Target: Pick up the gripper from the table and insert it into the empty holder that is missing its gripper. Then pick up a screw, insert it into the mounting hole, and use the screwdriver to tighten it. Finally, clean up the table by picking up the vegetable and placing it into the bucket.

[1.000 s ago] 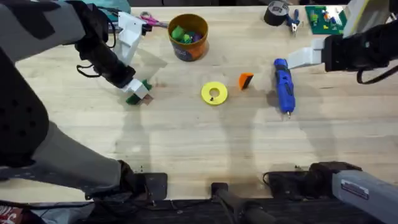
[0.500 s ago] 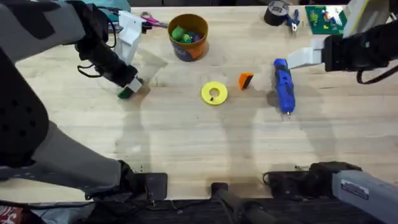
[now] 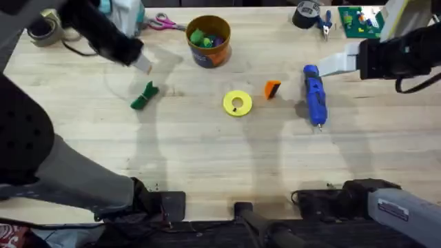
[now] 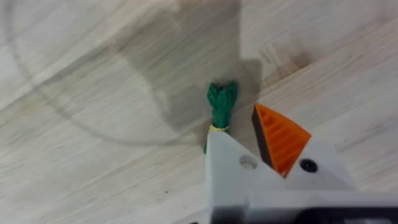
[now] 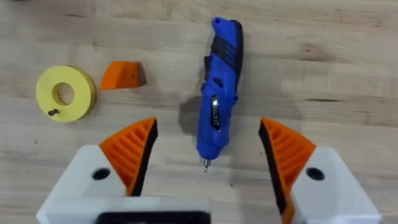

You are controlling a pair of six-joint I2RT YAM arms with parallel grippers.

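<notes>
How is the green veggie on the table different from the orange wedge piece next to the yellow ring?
The vegetable is bright green, long and thin with a leafy end; the wedge is orange, short and chunky with a dark end. The vegetable lies alone on the left of the table, while the wedge sits between the yellow disc and the screwdriver. Both are small and lie loose on the wood, nothing holding them.

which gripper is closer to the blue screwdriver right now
Right. The right gripper hangs just over the screwdriver, fingers open on either side of it. The left gripper is across the table, above the green vegetable.
</notes>
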